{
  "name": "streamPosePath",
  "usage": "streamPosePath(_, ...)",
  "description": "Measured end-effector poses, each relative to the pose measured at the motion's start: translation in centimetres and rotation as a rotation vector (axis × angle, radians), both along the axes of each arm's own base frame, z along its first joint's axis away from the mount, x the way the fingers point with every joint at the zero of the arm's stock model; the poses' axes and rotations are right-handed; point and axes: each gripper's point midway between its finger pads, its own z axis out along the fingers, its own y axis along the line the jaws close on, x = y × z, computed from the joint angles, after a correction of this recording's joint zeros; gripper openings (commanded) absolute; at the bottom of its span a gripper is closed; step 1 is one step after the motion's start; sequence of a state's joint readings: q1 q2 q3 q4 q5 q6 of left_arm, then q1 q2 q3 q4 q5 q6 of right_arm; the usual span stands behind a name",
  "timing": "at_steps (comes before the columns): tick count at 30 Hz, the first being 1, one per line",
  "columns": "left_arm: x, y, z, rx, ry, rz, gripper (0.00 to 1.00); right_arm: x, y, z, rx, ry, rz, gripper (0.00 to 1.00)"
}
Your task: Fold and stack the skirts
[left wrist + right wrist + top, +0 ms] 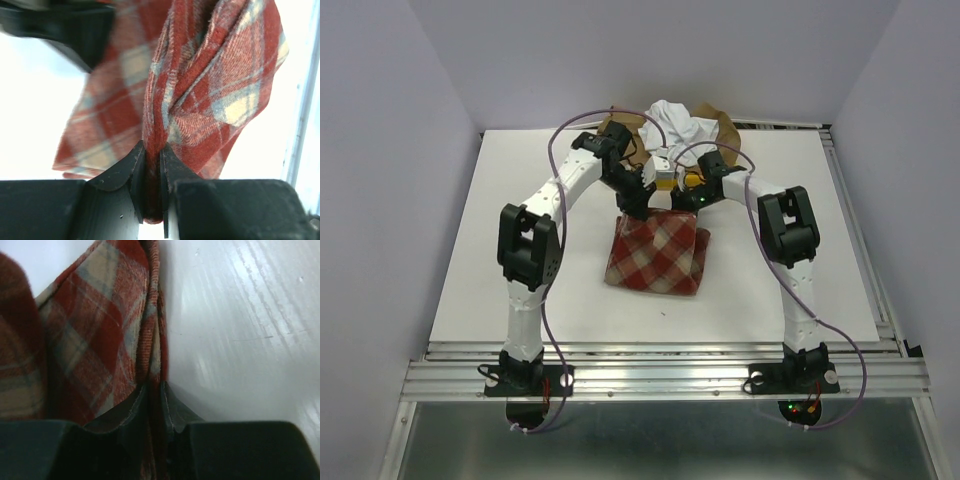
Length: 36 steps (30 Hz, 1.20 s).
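The red-and-beige checked skirt lies mid-table, its far edge lifted by both arms. My left gripper is shut on a bunched fold at that edge; in the left wrist view the checked skirt hangs from between the fingers of the left gripper. My right gripper is shut on the same edge; the right wrist view shows the checked skirt pinched in the right gripper just above the table. The white skirt lies crumpled at the back on the tan-brown skirt.
A yellow object shows behind the right gripper near the back of the white table. A metal rail runs along the table's right edge, and purple walls close in on three sides.
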<state>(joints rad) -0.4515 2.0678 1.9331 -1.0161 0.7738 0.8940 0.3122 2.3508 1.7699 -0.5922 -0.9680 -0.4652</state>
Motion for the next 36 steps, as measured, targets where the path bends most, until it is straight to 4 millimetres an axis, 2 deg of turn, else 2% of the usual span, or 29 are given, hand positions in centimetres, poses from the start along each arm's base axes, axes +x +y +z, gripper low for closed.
streamPosePath(3,1.7,-0.4,-0.4,0.006,-0.021,0.018,0.00,-0.8,0.3,0.2,0.024,0.017,0.024,0.23)
streamPosePath(7,3.4,-0.8,-2.3,0.027,-0.025,0.039,0.01,-1.1,0.3,0.3,0.030,0.027,0.033,0.23)
streamPosePath(10,4.0,-0.8,-4.1,0.051,-0.011,0.051,0.10,-1.2,0.3,0.3,0.030,0.032,0.034,0.24)
streamPosePath(11,4.2,-0.8,-4.6,0.057,-0.009,0.053,0.18,-1.2,0.3,0.3,0.029,0.033,0.034,0.24)
streamPosePath(13,4.6,-0.8,-5.5,0.066,-0.009,0.061,0.26,-1.2,0.3,0.3,0.028,0.036,0.033,0.30)
streamPosePath(14,4.8,-0.8,-5.7,0.068,-0.012,0.065,0.41,-1.3,0.2,0.2,0.027,0.040,0.032,0.39)
streamPosePath(15,4.9,-0.8,-5.9,0.072,-0.014,0.071,0.45,-1.3,0.2,0.3,0.026,0.044,0.030,0.42)
streamPosePath(19,5.9,-0.8,-5.8,0.074,-0.048,0.097,0.54,-0.8,0.0,0.4,-0.014,0.052,-0.002,0.52)
streamPosePath(20,6.2,-0.8,-5.7,0.078,-0.054,0.110,0.56,-0.3,-0.2,0.6,-0.032,0.050,-0.018,0.58)
streamPosePath(23,6.8,-0.5,-5.3,0.085,-0.064,0.136,0.58,1.3,-0.6,1.3,-0.070,0.017,-0.065,0.64)
streamPosePath(26,7.5,0.1,-3.8,0.086,-0.092,0.181,0.62,3.8,-3.0,1.7,-0.131,-0.022,-0.152,0.74)
streamPosePath(30,8.2,2.2,1.0,0.042,-0.163,0.284,0.62,5.6,-7.9,2.9,-0.208,-0.035,-0.273,0.74)
streamPosePath(32,8.0,3.3,3.8,0.001,-0.207,0.335,0.62,6.1,-9.5,3.7,-0.241,-0.053,-0.314,0.72)
streamPosePath(34,6.9,4.7,6.7,-0.046,-0.242,0.390,0.62,7.0,-11.9,6.8,-0.253,-0.110,-0.383,0.69)
streamPosePath(36,5.3,5.2,8.7,-0.101,-0.246,0.432,0.62,6.9,-12.1,10.1,-0.225,-0.140,-0.420,0.64)
